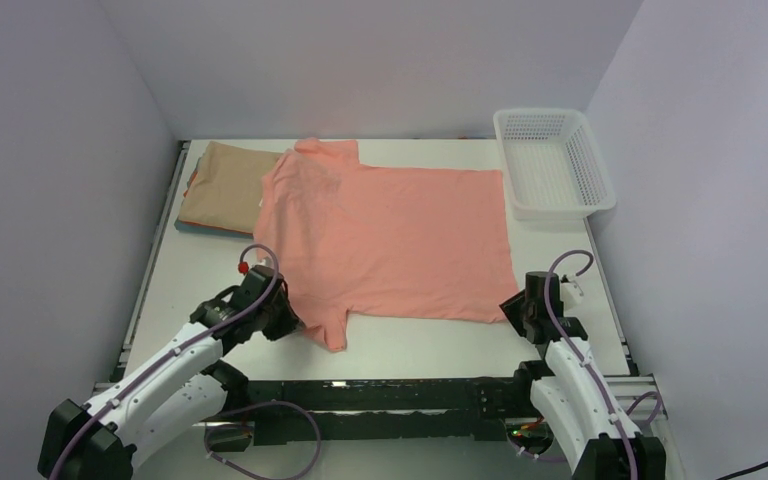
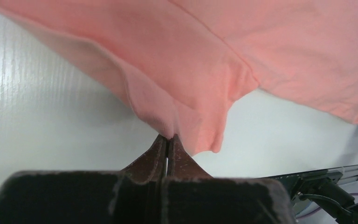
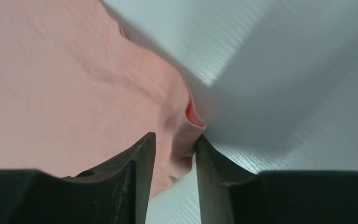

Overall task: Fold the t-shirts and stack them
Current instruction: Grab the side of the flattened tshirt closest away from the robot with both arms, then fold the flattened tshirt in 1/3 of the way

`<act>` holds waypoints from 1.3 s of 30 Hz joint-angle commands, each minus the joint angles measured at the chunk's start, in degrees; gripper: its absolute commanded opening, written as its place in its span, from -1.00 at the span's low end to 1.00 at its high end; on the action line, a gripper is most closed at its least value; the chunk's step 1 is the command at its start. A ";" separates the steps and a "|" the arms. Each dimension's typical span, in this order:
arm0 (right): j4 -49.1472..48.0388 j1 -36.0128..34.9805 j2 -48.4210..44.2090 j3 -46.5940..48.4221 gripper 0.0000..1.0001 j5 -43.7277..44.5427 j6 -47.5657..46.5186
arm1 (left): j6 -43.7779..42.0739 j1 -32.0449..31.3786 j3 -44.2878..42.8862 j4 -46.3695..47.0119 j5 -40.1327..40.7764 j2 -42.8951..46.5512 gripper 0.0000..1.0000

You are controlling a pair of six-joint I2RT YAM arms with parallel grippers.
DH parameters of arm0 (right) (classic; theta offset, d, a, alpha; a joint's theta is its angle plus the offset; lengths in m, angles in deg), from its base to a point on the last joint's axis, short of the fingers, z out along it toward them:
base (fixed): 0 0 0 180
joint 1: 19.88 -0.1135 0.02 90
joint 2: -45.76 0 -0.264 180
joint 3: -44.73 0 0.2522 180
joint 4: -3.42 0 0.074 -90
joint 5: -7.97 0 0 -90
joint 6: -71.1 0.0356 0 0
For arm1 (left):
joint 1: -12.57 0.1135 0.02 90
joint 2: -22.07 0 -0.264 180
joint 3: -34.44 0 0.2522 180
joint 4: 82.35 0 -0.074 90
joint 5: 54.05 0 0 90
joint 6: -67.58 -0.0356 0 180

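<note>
Salmon-pink t-shirt (image 1: 400,235) lay spread across the desk (image 1: 210,270); left fingers (image 2: 151,158) pinched shut on its near sleeve, right fingers (image 3: 137,161) straddled its near-right corner, grip unclear.

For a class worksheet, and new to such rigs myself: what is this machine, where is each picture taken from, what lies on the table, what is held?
Two robot arms stand at the near edge of the table, each ending in a two-finger pincer. The wide picture is from a fixed camera above and behind; the other two are from wrist cameras. On the table lie a spread salmon-pink t-shirt, a folded tan shirt back left, and a white basket back right. The left pincer is shut on the pink shirt by its near sleeve. The right pincer stands open around its hem corner, not clamped.
</note>
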 commanded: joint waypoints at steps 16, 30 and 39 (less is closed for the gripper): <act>2.19 0.18 3.60 10.16 -1.00 -2.11 -5.46 | -5.04 2.04 -11.16 5.07 3.31 -0.62 -1.00; -0.60 0.24 20.99 24.11 -1.00 -0.91 -9.34 | -14.61 14.35 -25.75 10.18 2.32 -12.68 -1.00; -2.01 0.31 29.93 31.76 -1.00 1.28 -12.95 | -19.15 17.59 -30.21 14.77 0.44 -19.48 -1.00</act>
